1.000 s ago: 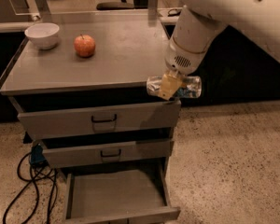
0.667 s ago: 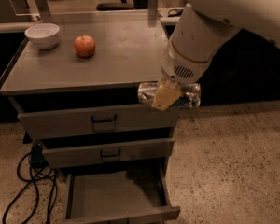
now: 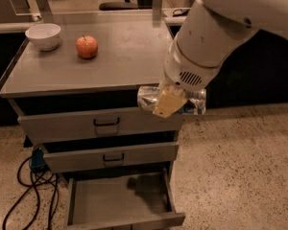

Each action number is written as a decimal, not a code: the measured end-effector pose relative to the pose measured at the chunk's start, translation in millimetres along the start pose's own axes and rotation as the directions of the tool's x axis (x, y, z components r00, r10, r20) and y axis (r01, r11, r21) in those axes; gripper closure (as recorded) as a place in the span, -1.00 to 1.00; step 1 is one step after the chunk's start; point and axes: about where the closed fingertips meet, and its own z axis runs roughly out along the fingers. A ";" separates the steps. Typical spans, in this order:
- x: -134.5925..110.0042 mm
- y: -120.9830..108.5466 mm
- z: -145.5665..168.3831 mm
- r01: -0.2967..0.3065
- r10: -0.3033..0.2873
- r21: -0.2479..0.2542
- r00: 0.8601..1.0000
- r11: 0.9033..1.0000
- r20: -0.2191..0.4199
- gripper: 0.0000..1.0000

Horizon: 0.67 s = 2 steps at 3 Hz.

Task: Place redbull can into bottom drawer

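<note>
since a second ago the arm has carried the redbull can a little lower and to the left in the frame. it now hangs just right of centre, across the front right edge of the worktop and the upper right corner of the top drawer. the claw is clamped around the can's middle, with one pale yellowish finger lying across its front. the can lies sideways, and its shiny ends stick out to either side of the claw. the bottom drawer is pulled open at the lower centre of the frame, with a dark shadow on its grey floor. the middle drawer above it is shut. in the upper left of the frame a red apple sits on the worktop just beside a white bowl. black cables trail on the floor at the lower left.
</note>
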 end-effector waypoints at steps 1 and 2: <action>31.3 9.8 43.4 -0.047 0.052 -0.074 0.996 0.996 0.069 1.00; 75.0 33.0 105.0 -0.144 0.176 -0.174 0.966 0.974 0.187 1.00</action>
